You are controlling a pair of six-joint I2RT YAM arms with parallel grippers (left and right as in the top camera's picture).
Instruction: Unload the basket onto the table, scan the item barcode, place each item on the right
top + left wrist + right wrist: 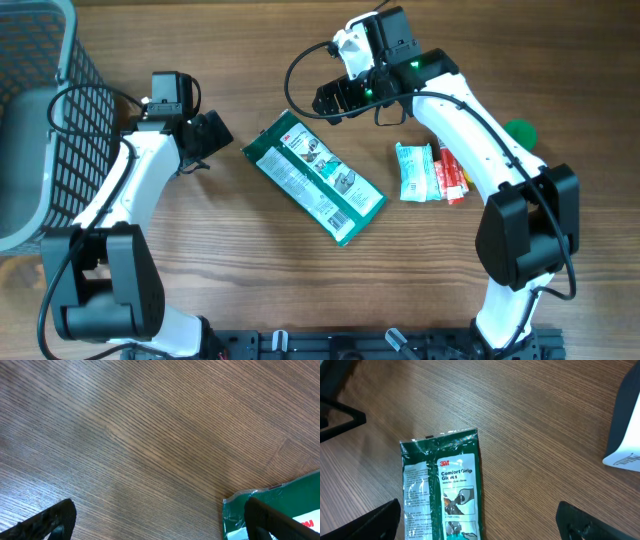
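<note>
Both arms bent inward over the wooden table (250, 290), jaws spread wide, gripping nothing.
Overhead, the left gripper (216, 133) and right gripper (330, 100) flanked the upper end of the green glove packet (313, 177), which lay flat and diagonal between them, untouched. The right wrist view alone showed its "Comfort Grip Gloves" print; the left wrist view caught one crimped corner.
</note>
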